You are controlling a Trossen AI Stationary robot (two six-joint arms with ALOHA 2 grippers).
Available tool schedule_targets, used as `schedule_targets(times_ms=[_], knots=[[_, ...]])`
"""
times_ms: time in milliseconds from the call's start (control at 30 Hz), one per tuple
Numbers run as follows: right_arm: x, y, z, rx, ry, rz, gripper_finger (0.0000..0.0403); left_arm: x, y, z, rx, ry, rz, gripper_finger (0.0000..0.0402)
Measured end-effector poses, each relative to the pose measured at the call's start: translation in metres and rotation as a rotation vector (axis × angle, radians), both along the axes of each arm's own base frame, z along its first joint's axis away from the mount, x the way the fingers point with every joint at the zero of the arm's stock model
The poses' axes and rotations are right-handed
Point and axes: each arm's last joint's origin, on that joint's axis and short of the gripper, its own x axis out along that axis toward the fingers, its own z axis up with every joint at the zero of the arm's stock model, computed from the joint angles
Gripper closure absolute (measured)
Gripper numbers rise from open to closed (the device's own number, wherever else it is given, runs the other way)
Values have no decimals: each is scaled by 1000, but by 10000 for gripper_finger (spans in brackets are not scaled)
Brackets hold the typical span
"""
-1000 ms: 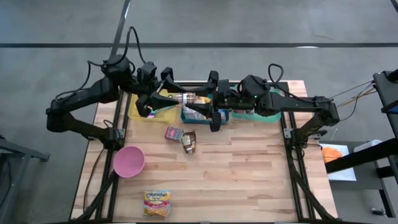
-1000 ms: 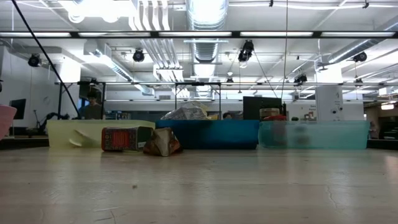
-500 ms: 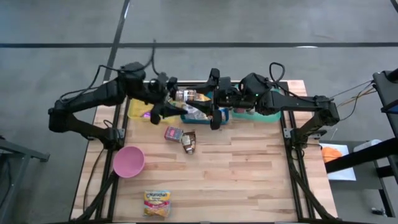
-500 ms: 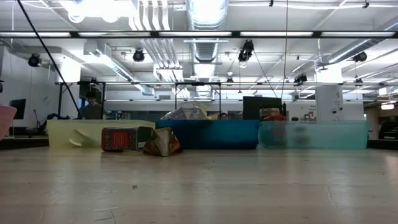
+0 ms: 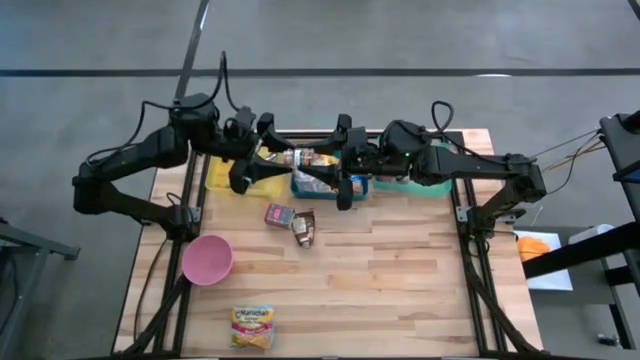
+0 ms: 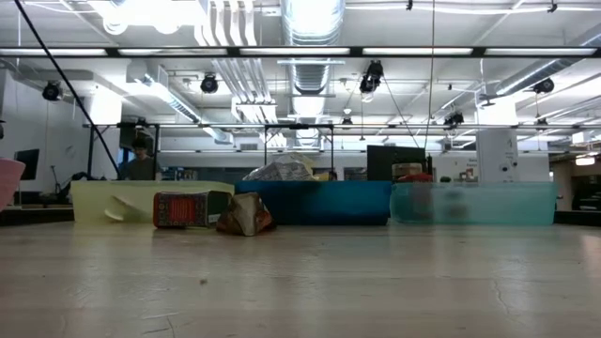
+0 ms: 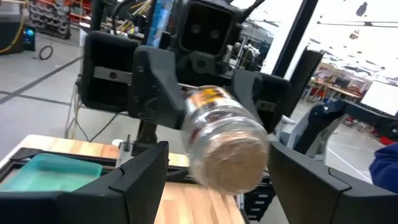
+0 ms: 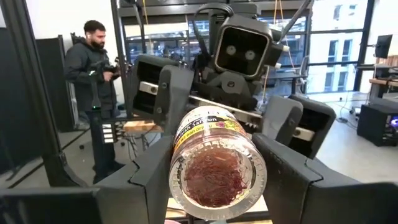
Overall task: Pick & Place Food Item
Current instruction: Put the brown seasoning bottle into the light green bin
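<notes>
Clear jar [image 8: 211,165] with yellow-and-black label, pink bowl [image 5: 207,259], yellow [image 5: 222,176], blue [image 6: 315,202] and teal bins [image 6: 474,203].

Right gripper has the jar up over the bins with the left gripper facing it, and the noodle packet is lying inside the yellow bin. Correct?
Not quite: the noodle packet lies on the bare table by its near edge, far from the yellow bin, as the high view shows. The right gripper does hold the jar.
</notes>
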Motion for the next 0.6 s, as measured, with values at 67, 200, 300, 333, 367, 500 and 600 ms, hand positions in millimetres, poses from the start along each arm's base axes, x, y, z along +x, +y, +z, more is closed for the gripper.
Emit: schedule_targets(times_ms=[67,200,300,333,367,500,600], knots=[[0,0,0,0,1,0,217,-1,0,1,1,-4,2,128],[0,0,0,5,-1,1,217,-1,0,1,2,-7,9,128],[0,0,0,6,0,1,217,0,0,0,1,-2,20,128],[0,0,0,8,0,1,217,0,0,0,2,-3,21,128],[0,0,0,10,-1,2,217,0,0,1,3,-5,20,128],[1,1,0,10,-5,9,217,0,1,0,3,-5,21,128],[3,3,-1,8,-15,37,217,3,1,-1,2,-2,9,128]])
